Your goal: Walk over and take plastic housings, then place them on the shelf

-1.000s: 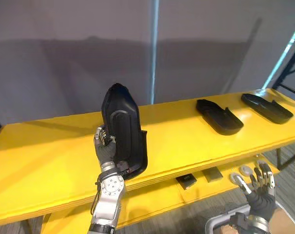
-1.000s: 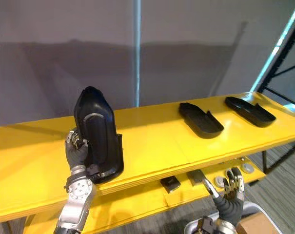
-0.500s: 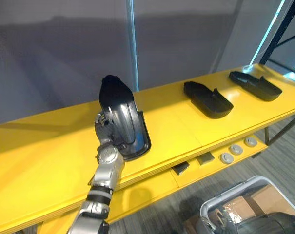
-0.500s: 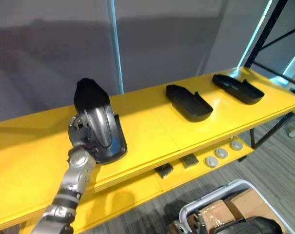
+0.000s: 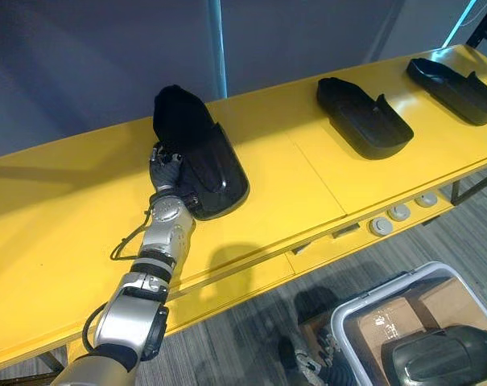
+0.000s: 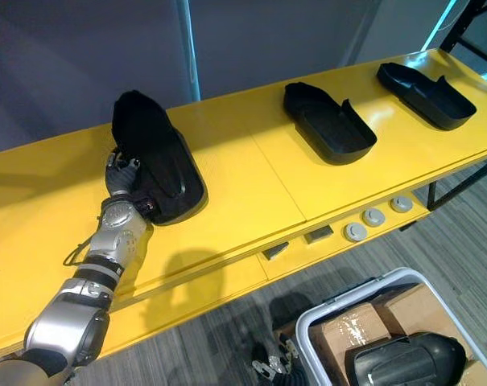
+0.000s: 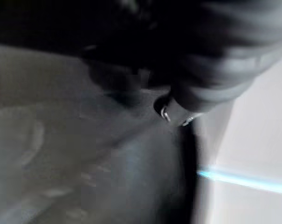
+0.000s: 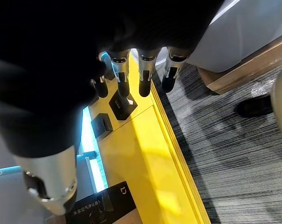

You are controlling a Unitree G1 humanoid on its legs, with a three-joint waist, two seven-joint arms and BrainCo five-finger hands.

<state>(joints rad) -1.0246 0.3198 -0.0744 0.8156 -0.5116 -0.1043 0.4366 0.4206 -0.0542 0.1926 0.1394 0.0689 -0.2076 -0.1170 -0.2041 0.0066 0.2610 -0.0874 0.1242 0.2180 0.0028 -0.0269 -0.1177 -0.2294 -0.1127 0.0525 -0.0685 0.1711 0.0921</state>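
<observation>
Housing (image 5: pixel 204 154) tipped flat onto shelf (image 5: pixel 58 233), left robot hand (image 5: pixel 164 170) letting go of its rim; two other housings (image 5: pixel 364 119) (image 5: pixel 456 79) well apart.

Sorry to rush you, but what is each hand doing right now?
Left hand: opening, letting go of the edge of the plastic housing.
Right hand: open, holding nothing.

We see a yellow shelf (image 5: pixel 291 185) bearing three black plastic housings in a row, well apart: the left housing (image 5: pixel 203 157), the middle housing (image 5: pixel 364 121), the right housing (image 5: pixel 456 80).
</observation>
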